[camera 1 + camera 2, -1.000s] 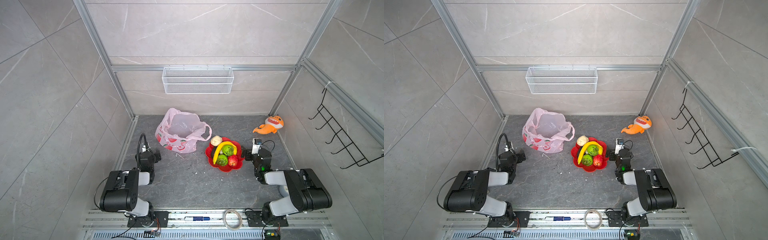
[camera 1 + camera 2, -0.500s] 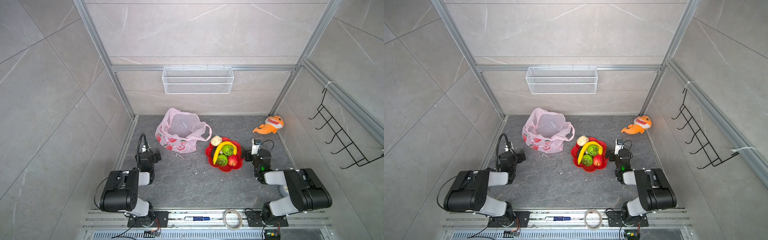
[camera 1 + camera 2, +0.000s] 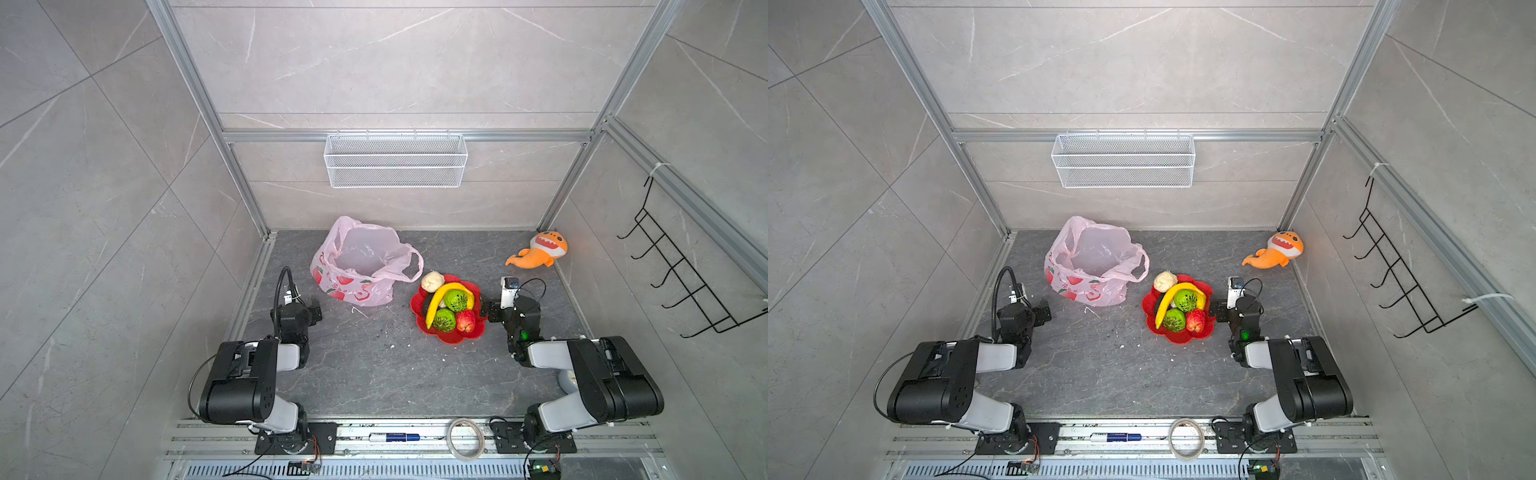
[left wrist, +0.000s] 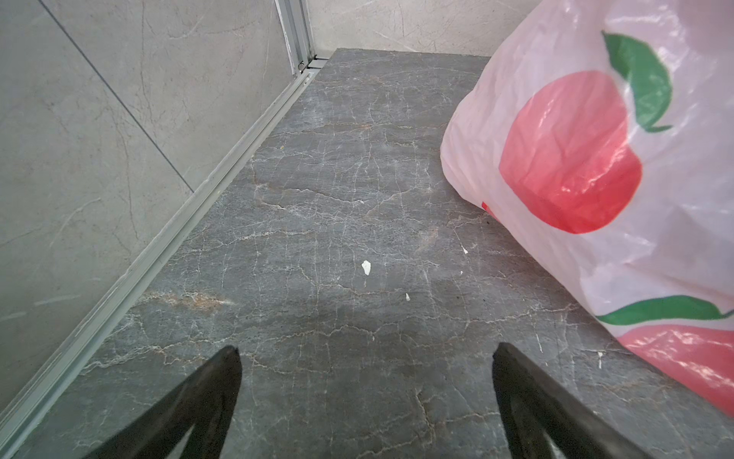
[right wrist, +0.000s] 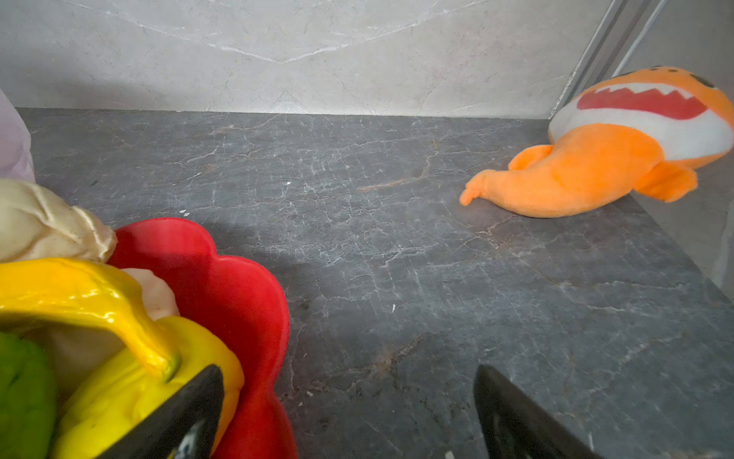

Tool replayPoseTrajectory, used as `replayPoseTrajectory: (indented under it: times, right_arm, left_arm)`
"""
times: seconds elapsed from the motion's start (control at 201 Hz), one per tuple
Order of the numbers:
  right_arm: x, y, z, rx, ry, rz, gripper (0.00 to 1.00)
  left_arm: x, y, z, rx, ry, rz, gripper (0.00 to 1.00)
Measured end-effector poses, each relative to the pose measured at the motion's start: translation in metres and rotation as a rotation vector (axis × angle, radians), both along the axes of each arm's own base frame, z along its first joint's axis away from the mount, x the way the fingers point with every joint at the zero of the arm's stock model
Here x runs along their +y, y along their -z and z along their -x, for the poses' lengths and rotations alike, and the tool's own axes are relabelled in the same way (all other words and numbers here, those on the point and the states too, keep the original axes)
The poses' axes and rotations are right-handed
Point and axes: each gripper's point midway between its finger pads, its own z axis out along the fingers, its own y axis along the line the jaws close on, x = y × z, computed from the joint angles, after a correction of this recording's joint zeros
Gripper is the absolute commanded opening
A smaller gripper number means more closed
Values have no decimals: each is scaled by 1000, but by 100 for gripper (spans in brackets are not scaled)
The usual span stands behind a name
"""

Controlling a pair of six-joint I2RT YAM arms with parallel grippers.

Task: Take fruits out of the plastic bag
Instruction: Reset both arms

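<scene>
Wide open and empty: left gripper (image 4: pixel 365 353) near plastic bag (image 3: pixel 353 286), right gripper (image 5: pixel 349 373) beside red plate (image 3: pixel 457 338), fruits (image 3: pixel 451 301) piled on plate, just beside slumped open-mouthed bag on dark tabletop (image 3: pixel 374 365).

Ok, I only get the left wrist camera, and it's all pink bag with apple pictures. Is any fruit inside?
Observer: From above, the plastic bag stands open and I see nothing inside.
Operator: Where's the fruit, then?
Observer: The fruits are piled on a red plate beside the bag.
Operator: Is the other gripper holding one?
Observer: No, the right gripper is open and empty, close by the plate.
</scene>
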Motion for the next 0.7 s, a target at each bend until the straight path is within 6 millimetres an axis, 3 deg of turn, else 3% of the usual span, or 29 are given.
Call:
replayPoseTrajectory:
  times: [0.697]
  right_arm:
    - [3, 0, -1, 4, -14, -5, 99]
  left_arm:
    - [0, 0, 0, 1, 2, 1, 100]
